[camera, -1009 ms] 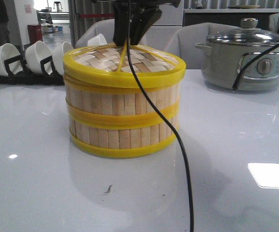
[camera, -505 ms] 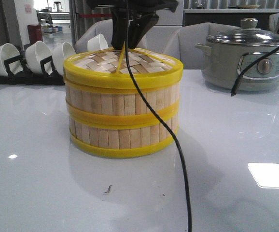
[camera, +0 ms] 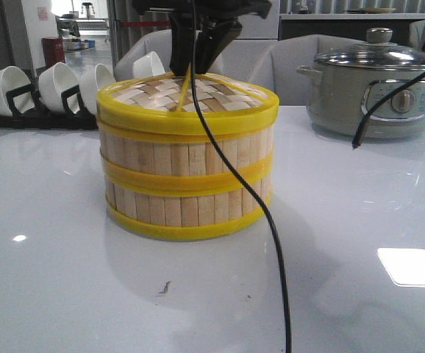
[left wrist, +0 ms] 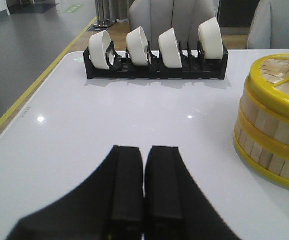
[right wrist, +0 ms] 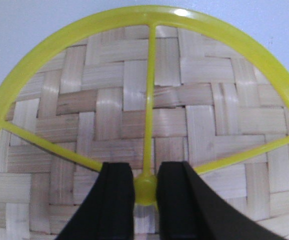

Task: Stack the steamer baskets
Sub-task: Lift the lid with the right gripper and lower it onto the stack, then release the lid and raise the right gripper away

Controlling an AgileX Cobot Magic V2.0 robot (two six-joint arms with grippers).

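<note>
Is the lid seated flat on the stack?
Yes: the lid sits level on the baskets, no gap; right tool grips its knob.

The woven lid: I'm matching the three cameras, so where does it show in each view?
Front view: the lid tops the basket stack at centre, under the right gripper.
Left wrist view: only its edge shows at the right border; the bowl rack stands behind.
Right wrist view: it fills the frame, fingers closed on its yellow knob.
Shared landmark: the lid's yellow rim.
</note>
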